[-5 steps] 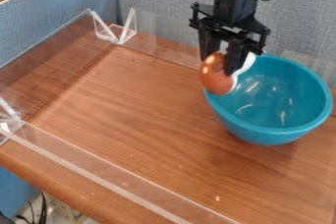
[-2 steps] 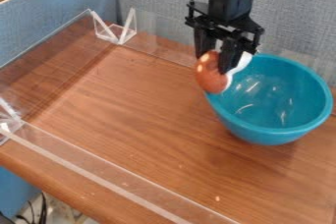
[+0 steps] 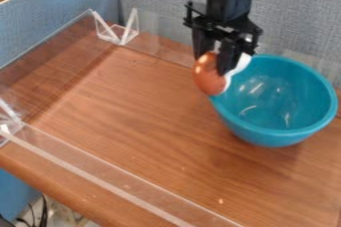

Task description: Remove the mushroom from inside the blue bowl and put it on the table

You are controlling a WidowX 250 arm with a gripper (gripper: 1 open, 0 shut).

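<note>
My black gripper hangs from above, shut on the mushroom, whose orange-brown cap faces left and whose cream stem shows to the right between the fingers. The mushroom is held in the air over the left rim of the blue bowl, a glossy teal bowl at the right of the table. Nothing else shows inside the bowl apart from reflections.
Low clear acrylic walls run along the table's left, back and front edges. A blue partition stands behind the table, and a cardboard box sits at the far upper left.
The gripper has carried the mushroom a little up and to the left, from above the bowl's inner edge toward its left rim.
</note>
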